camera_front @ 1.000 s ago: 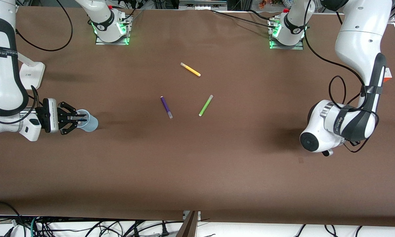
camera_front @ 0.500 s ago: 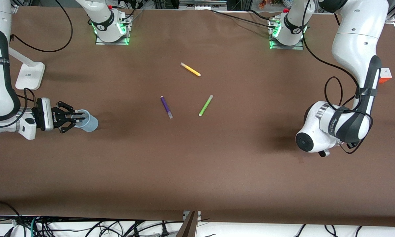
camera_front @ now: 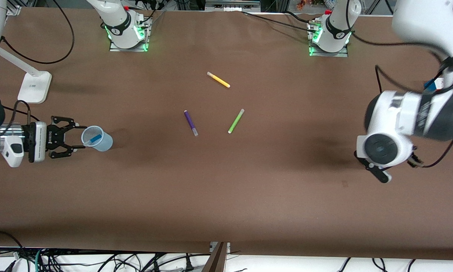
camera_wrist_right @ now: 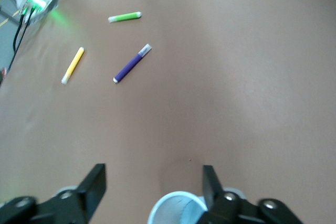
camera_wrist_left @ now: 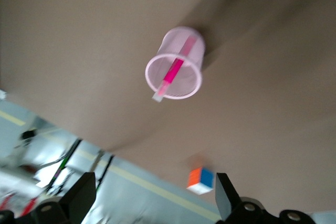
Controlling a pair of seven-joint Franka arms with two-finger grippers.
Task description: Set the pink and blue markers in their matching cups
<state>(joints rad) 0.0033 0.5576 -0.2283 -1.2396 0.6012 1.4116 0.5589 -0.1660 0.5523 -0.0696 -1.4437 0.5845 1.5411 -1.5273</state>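
The pale blue cup point(camera_front: 102, 144) stands near the right arm's end of the table with the blue marker point(camera_front: 95, 138) lying inside it. My right gripper point(camera_front: 79, 137) is open and empty just beside the cup's rim; the rim point(camera_wrist_right: 177, 206) shows low in the right wrist view between the open fingers point(camera_wrist_right: 95, 183). The pale pink cup point(camera_wrist_left: 176, 64) shows only in the left wrist view, upright, with the pink marker point(camera_wrist_left: 173, 72) leaning inside it. My left gripper point(camera_wrist_left: 152, 203) is open and empty, raised away from that cup. The left arm's wrist point(camera_front: 385, 149) hides the pink cup in the front view.
A purple pen point(camera_front: 190, 122), a lime-green pen point(camera_front: 235, 121) and a yellow pen point(camera_front: 218, 79) lie mid-table. A colour cube point(camera_front: 434, 85) sits near the left arm's end and also shows in the left wrist view point(camera_wrist_left: 201, 179). A white stand point(camera_front: 31, 87) is near the right arm.
My right gripper opened and drew back from the blue cup, leaving the blue marker inside. My left arm rose and swung away from where it was.
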